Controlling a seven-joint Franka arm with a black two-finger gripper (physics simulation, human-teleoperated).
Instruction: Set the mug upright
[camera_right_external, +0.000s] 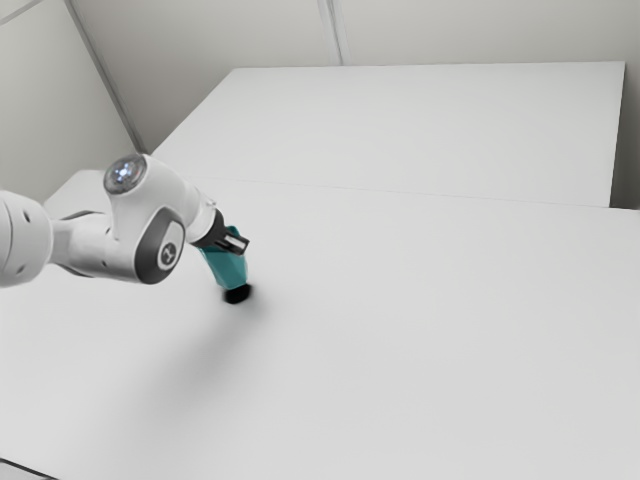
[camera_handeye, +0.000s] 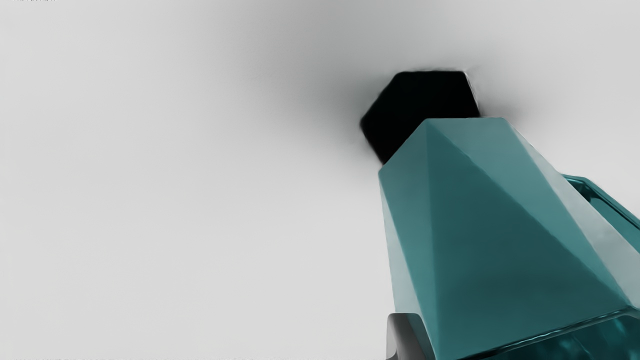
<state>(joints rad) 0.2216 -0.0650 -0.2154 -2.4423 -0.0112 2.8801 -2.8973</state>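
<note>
The hand (camera_right_external: 237, 243) is at the mug (camera_right_external: 229, 269) (teal, faceted), by its rim.

Mug (camera_handeye: 465, 210) at the exterior view's left, perhaps just above the table (camera_right_external: 420, 340).

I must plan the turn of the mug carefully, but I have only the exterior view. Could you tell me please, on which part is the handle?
Observer: In the wrist view, the handle stands out from one side of the mug.
Operator: Thank you. And where is its open mouth, please?
Observer: At the end near the gripper: the wrist view shows the rim there, with some of the inside visible.
</note>
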